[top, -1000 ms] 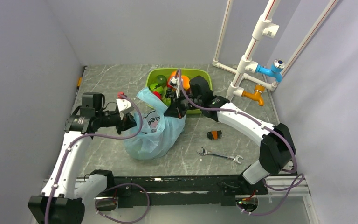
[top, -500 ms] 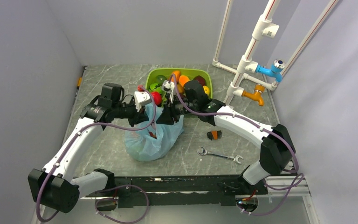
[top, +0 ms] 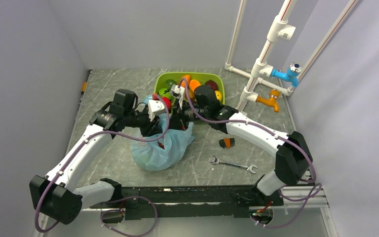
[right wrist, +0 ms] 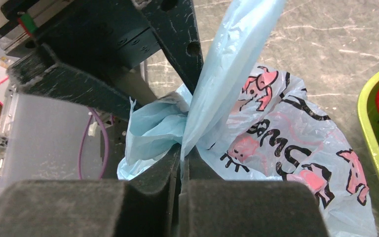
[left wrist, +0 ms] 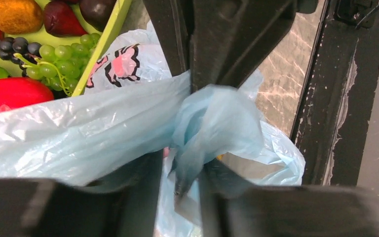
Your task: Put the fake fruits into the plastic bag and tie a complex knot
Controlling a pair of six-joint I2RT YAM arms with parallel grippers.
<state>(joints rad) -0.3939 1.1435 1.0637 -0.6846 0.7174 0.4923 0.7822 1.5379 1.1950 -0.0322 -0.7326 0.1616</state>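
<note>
Several fake fruits [top: 195, 85] lie in the green tray [top: 208, 75]; left fingers [left wrist: 69, 207] are partly open, right fingers [right wrist: 251, 207] clench a plastic bag [top: 158, 150] tail; knot [left wrist: 217, 123] seemingly half-formed.

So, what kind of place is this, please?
Probably a robot test cell: plain grey walls enclose a marble-patterned table, with a white pipe rig at the right and a wrench lying loose.

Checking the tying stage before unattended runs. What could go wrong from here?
1. The partly open left gripper and the right gripper pinching the thin plastic bag are almost touching each other: a hard pull may tear it, or they could collide.
2. Many fake fruits lie in the lime-green tray; knotting now would leave them out.
</note>
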